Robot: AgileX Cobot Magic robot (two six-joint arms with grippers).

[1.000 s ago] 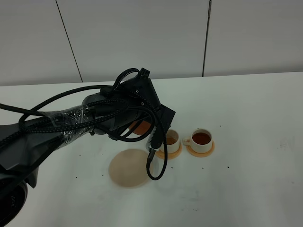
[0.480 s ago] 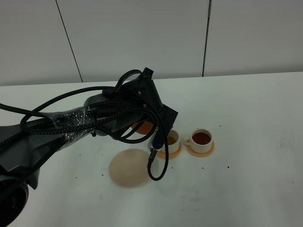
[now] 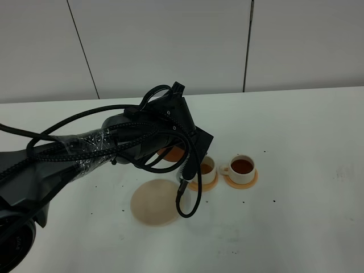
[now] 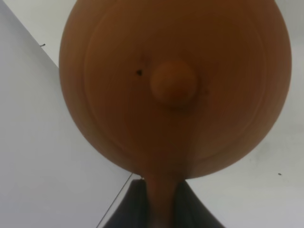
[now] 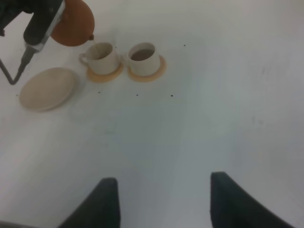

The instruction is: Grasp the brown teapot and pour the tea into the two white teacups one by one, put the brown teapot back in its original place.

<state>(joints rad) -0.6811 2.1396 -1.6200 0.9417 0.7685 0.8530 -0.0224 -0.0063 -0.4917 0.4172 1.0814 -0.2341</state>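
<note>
L gripper: we see its jaws clamped tight on the loop handle of the brown teapot, lid knob facing the wrist cam. The pot is up off the tabletop and tipped spout-down, w/ the spout right over the L-side teacup. A thin stream of tea seems to run into it. In the high view the L arm hides most of the pot; only a sliver of brown shows. The R-side teacup holds dark tea. Each cup sits on its own orange coaster, the two just beside each other, approx mid-tabletop, well off the far edge. The beige trivet lies flat near the cups, toward the near-L side. R gripper: jaws wide apart, holding nothing, above bare tabletop well apart from the cups.
</note>
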